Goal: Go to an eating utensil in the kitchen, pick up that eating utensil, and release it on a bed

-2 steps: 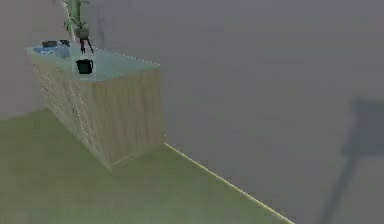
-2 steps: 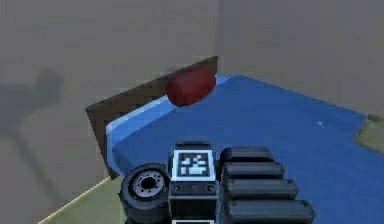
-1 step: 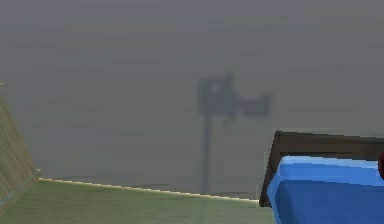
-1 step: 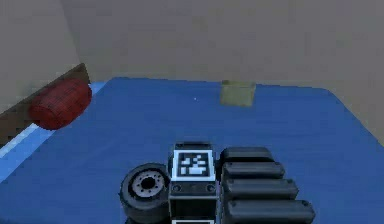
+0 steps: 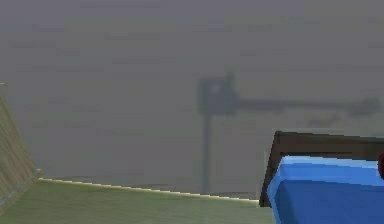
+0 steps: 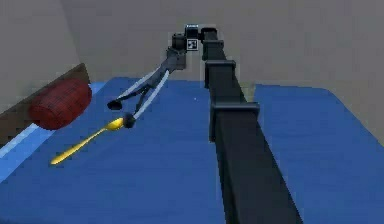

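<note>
Utensil (image 6: 90, 140), yellow, shows slanted against blue bed (image 6: 320, 130), seven o'clock from gripper (image 6: 124, 112), tip near fingers. We cannot tell whether fingers hold it. Arm (image 6: 235, 130) reaches over mattress, we judge for release there. Red pillow (image 6: 60, 103) at nine o'clock.

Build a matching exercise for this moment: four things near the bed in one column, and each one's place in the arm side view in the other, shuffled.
Things:
1. red rounded cushion
2. slim yellow utensil
3. dark square arm bar
4. blue bed cover

Places:
A. rises from the bottom edge, just right of the middle
B. near the left edge
C. runs down and left from the tips of the hand
D. spreads wide across the lower half

Pairs: 1-B, 2-C, 3-A, 4-D
</note>
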Motion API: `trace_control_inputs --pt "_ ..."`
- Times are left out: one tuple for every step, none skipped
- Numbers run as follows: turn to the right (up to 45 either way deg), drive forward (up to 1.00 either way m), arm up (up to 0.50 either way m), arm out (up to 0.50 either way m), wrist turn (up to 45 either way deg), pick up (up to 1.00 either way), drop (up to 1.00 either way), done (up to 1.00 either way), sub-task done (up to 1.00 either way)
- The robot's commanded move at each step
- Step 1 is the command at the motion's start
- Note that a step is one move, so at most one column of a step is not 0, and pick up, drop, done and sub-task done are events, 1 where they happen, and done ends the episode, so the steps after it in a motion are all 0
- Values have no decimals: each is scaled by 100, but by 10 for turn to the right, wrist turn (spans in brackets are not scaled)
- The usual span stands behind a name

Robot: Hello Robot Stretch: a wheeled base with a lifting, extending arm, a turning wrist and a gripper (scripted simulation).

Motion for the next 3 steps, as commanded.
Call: trace_control_inputs --pt "0 0 0 0 450 0 0 0 0" --pt "0 0 0 0 450 0 0 0 0" --pt "0 0 0 0 450 0 0 0 0"
